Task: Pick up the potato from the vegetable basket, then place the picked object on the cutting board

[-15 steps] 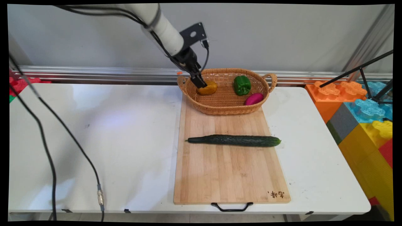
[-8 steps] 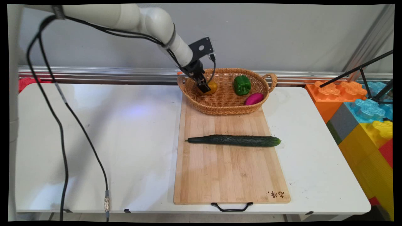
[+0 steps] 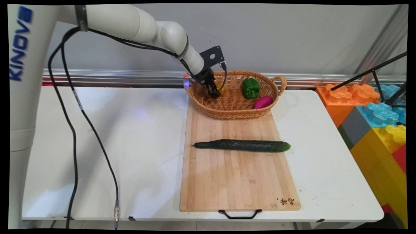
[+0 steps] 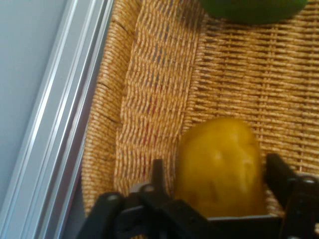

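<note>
End effector (image 4: 217,174) is reached into the left end of the wicker basket (image 3: 232,112), its fingers (image 4: 158,174) closing on the yellow pepper (image 4: 219,167) from either side. Green pepper (image 3: 250,88) is seen beside it.

Woven wicker basket (image 3: 234,109) (rough weave)

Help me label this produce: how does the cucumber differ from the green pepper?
The cucumber is long, slim and dark green; the green pepper is short, blocky and brighter green. The cucumber lies flat across the wooden cutting board, out in the open; the green pepper sits inside the wicker basket, beside a magenta item. Both are green, and the gripper touches neither.
</note>
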